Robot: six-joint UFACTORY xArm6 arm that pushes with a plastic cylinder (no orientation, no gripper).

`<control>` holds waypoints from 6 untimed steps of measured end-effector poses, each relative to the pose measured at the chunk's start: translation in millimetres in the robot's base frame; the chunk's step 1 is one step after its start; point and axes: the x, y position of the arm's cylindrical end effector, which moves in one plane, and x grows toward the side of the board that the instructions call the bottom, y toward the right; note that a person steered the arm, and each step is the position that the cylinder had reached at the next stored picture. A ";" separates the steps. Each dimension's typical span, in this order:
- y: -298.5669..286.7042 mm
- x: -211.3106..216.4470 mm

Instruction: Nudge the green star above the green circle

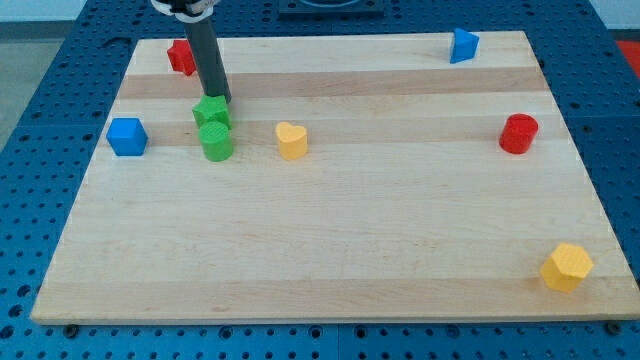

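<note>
The green star [211,111] sits at the view's upper left, directly above the green circle [216,142] and touching it. My tip [221,100] rests at the star's upper right edge, in contact or nearly so. The dark rod rises from there toward the view's top.
A blue cube [127,136] lies left of the green pair. A red block [181,56] sits at the top left, partly behind the rod. A yellow heart [291,140] lies right of the circle. A blue block [463,45], a red cylinder [519,133] and a yellow hexagon [567,266] lie on the right.
</note>
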 end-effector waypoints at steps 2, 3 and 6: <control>-16.3 -16.8; -24.3 6.0; -25.7 8.5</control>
